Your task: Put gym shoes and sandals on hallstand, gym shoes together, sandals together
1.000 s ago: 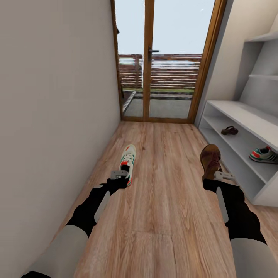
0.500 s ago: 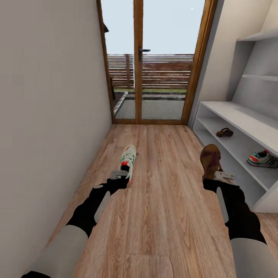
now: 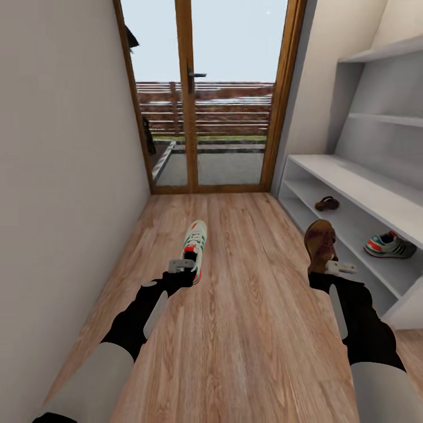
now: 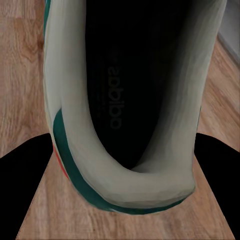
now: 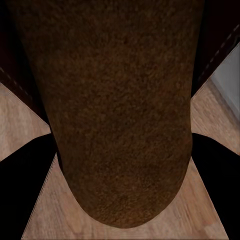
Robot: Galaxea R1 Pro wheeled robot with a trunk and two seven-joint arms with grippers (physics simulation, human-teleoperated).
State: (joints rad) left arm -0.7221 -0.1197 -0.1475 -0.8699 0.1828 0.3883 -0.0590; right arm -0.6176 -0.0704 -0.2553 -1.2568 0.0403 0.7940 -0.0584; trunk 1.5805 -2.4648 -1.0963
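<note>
Head view: left claw (image 3: 189, 265) clamped on gym shoe (image 3: 195, 241), right claw (image 3: 332, 267) on sandal (image 3: 320, 242).

Wood-plank floor (image 3: 247, 329), pale grey rack (image 3: 376, 194) at right, one sandal (image 3: 326, 204) and one sneaker (image 3: 389, 245) on its lower shelf

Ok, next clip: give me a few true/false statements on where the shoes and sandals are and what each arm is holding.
1. The left gripper holds a sneaker. True.
2. The right gripper holds a sneaker. False: it holds a brown sandal.
3. A sandal lies on a rack shelf. True.
4. The rack holds no sneaker. False: one sneaker lies on the same shelf.
5. The glass door stands open. False: it is shut.
</note>
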